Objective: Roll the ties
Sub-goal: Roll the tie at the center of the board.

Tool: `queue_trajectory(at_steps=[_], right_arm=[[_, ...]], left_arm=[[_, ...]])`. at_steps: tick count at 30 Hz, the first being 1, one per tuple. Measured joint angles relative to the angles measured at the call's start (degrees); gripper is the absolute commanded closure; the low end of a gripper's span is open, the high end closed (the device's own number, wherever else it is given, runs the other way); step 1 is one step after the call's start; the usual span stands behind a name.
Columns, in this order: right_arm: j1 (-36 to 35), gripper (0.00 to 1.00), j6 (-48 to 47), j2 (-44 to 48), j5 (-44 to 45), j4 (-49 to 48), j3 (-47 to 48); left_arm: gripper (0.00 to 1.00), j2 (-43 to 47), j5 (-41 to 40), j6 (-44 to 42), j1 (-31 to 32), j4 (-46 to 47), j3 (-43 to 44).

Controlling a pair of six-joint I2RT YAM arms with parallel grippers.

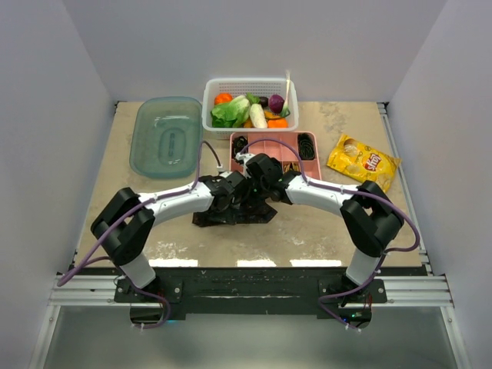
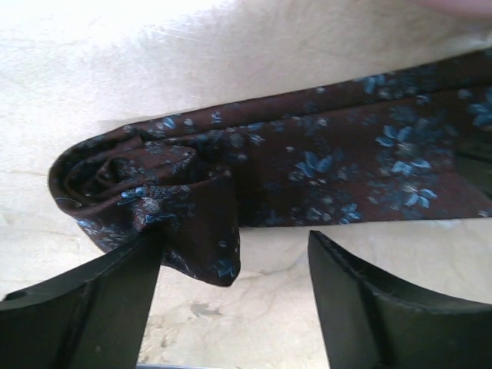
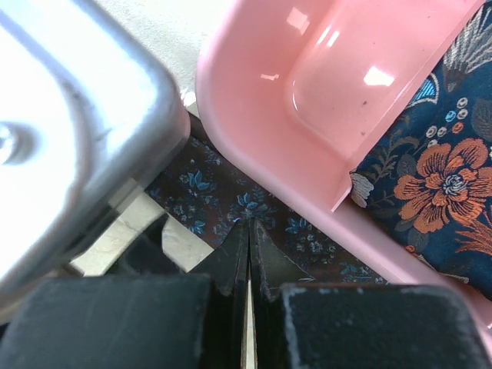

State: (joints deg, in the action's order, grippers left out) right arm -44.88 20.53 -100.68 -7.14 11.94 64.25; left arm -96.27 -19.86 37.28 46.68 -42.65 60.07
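A dark brown-maroon tie (image 2: 330, 165) with small blue flowers lies across the table, its left end wound into a loose roll (image 2: 131, 188). In the top view it shows as a dark strip (image 1: 234, 215) under both wrists. My left gripper (image 2: 234, 265) is open, one finger (image 2: 100, 300) touching the roll and the other standing apart on bare table. My right gripper (image 3: 250, 224) is shut, its tips resting on the tie (image 3: 200, 184) beside the pink tray (image 3: 254, 100). Nothing shows between its fingers. In the top view, both grippers (image 1: 231, 201) (image 1: 257, 184) meet at the table's middle.
The pink tray (image 1: 313, 167) holds coiled ties, one of them navy with orange flowers (image 3: 438, 177). Behind it stands a white basket (image 1: 211, 92) of vegetables. A teal lid (image 1: 165, 137) lies at the back left and a yellow chips bag (image 1: 363, 161) at the right.
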Motion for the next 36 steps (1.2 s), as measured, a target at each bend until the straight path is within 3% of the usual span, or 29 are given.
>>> queue_trajectory(at_steps=[8,14,20,21,23,24,26,27,36], right_arm=[[0.0,1.0,-0.4,0.1,-1.3,-0.4,0.0],[-1.2,0.98,-1.6,1.5,-2.6,-1.4,0.6],[-6.2,0.61,-4.1,-0.3,-2.9,-1.0,4.1],[-6.7,0.49,-4.3,-0.9,-2.9,-1.0,4.7],[-8.3,0.35,-5.6,-2.5,-2.8,-0.7,6.5],[-9.0,0.21,-6.2,-3.2,-2.4,-0.4,7.3],[-10.0,0.11,-7.6,-4.1,-2.3,0.1,8.4],[-10.4,0.01,-8.3,-4.5,-2.2,0.3,8.9],[-11.2,0.01,-13.8,-9.4,-1.3,0.9,15.7]], left_arm=[[0.13,6.5,4.6,0.1,-2.1,2.2,-0.8],[0.11,17.0,9.4,-0.6,-10.3,3.3,-2.0],[0.1,23.1,16.5,-2.4,-19.9,6.3,-4.0],[0.1,23.3,17.8,-2.7,-21.1,6.7,-4.7],[0.1,23.8,22.0,-3.7,-24.9,7.8,-7.2],[0.1,24.1,23.9,-4.4,-26.7,7.8,-8.3],[0.1,24.6,26.9,-5.2,-30.3,7.9,-10.3],[0.1,24.7,28.2,-5.5,-31.8,7.8,-10.8],[0.1,25.5,35.3,-9.1,-41.5,8.8,-13.0]])
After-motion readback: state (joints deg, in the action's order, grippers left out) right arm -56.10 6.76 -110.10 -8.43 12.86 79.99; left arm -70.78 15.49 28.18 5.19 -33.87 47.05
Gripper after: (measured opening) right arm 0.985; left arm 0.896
